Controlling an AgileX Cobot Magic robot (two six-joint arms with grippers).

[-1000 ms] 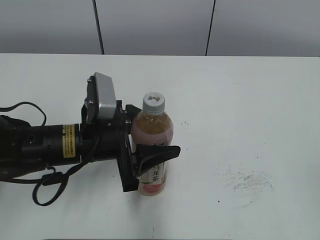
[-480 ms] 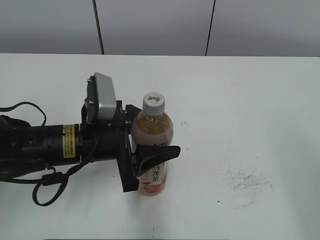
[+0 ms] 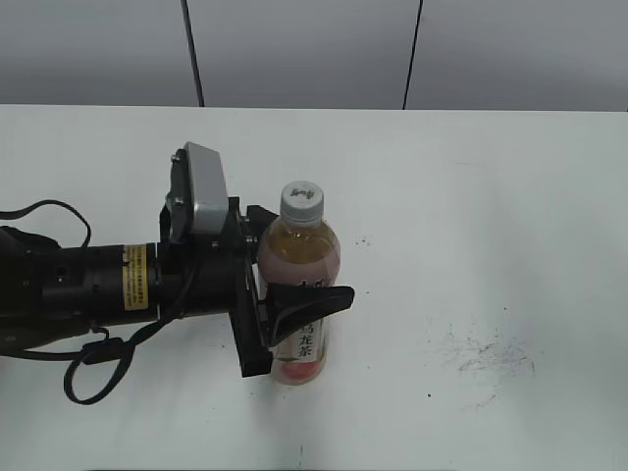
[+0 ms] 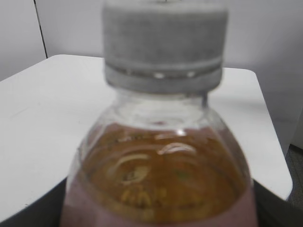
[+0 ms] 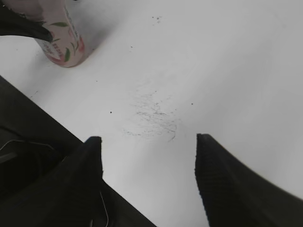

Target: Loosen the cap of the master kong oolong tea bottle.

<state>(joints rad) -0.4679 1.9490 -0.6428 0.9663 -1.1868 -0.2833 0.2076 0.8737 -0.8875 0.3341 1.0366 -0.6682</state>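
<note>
Left hand (image 3: 294, 294) clamps the bottle (image 3: 298, 285) upright; right hand (image 5: 149, 163), apart, empty, probably off-frame right, should descend squarely over the cap (image 3: 302, 199).

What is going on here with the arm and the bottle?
The left gripper is clamped around the body of the master kong oolong tea bottle, which stands upright on the white table. The cap is on, untouched. The right gripper hangs open over bare, scuffed tabletop, holding nothing.
</note>
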